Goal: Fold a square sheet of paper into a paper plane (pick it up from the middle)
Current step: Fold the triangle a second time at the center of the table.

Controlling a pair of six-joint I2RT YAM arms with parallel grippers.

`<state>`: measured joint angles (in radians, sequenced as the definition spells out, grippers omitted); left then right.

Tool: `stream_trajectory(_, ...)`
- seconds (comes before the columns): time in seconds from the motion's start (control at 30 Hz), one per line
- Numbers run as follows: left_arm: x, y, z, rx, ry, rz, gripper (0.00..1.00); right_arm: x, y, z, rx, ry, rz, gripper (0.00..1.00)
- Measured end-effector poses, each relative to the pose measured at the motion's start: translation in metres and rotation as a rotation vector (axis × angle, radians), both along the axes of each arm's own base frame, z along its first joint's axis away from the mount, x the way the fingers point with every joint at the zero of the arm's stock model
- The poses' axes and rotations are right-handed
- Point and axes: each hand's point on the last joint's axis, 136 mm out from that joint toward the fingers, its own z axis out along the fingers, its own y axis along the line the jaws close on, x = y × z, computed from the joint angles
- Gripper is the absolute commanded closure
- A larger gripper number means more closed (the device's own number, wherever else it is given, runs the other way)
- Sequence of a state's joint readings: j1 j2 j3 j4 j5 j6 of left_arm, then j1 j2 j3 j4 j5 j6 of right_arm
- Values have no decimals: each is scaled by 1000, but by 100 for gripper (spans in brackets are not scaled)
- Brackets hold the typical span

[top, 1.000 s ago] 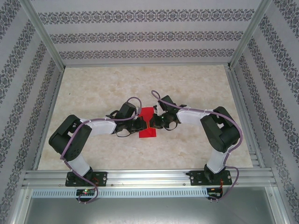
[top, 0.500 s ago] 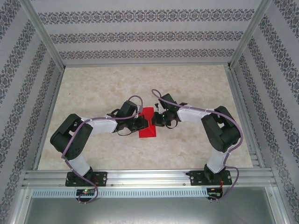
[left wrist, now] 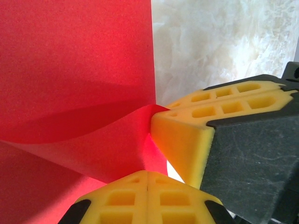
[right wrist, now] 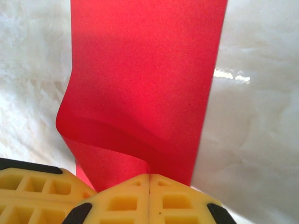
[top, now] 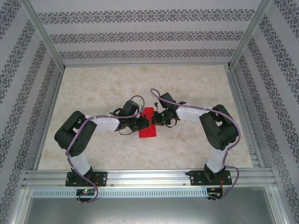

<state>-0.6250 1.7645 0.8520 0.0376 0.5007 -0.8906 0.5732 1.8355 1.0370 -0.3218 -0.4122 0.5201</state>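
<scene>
The square sheet of paper (top: 149,131) is bright red and lifted at the middle of the marble table, bent rather than flat. My left gripper (top: 144,122) meets it from the left and my right gripper (top: 153,119) from the right, tips almost touching. In the left wrist view my left gripper (left wrist: 147,171) is shut on a curled edge of the sheet (left wrist: 74,70), with the right gripper's yellow fingers (left wrist: 187,135) close beside it. In the right wrist view my right gripper (right wrist: 149,175) is shut on the sheet (right wrist: 145,70), whose lower part rolls over in a soft curve.
The marble table top (top: 103,93) is ringed by aluminium rails (top: 149,176) at the near edge and along both sides, with patterned walls (top: 140,37) behind. The left arm's elbow (top: 74,133) and the right arm's elbow (top: 219,130) stand out to either side.
The left arm has pushed to the right and its elbow has come inward. Both grippers now stand closer together, and the sheet between them looks narrower and more bent.
</scene>
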Motion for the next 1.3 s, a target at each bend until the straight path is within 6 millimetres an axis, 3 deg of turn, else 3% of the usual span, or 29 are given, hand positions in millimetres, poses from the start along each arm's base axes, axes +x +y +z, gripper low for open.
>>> stream_trajectory(1.3,2,0,-14,37,9,-12,97,4,-4,-8,-27,5,-10,94)
